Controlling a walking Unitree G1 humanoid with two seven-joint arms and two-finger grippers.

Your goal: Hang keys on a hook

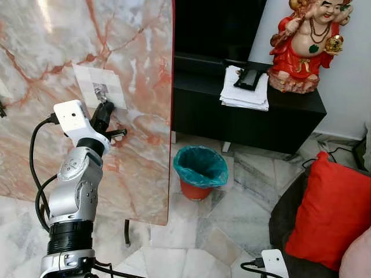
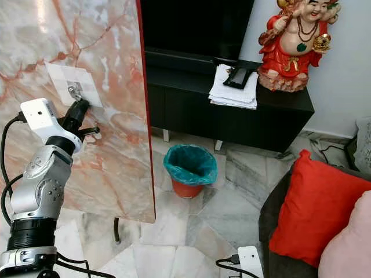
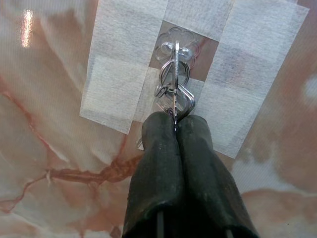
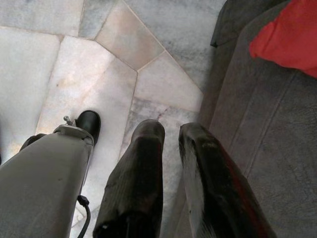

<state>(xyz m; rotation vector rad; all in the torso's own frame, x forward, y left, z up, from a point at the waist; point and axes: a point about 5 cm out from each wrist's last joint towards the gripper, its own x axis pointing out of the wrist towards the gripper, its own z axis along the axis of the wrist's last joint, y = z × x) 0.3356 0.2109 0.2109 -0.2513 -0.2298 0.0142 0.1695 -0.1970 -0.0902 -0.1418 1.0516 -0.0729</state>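
Note:
A clear stick-on hook [image 3: 176, 45] is taped with white strips onto a pink marble slab [image 1: 133, 46]. My left gripper [image 3: 175, 119] is raised against the slab and shut on a bunch of silver keys [image 3: 174, 96]. The key ring [image 3: 174, 73] lies at the hook; whether it hangs on it I cannot tell. In the left eye view the same gripper [image 1: 102, 111] sits just under the hook [image 1: 102, 92]. My right gripper [image 4: 171, 131] hangs low beside a dark sofa, fingers slightly apart and holding nothing.
A teal-lined bin [image 1: 200, 171] stands on the tiled floor right of the slab. Behind it a black cabinet [image 1: 249, 116] carries papers [image 1: 244, 90] and a red statue [image 1: 306, 43]. A sofa with a red cushion [image 1: 333, 211] is at the right.

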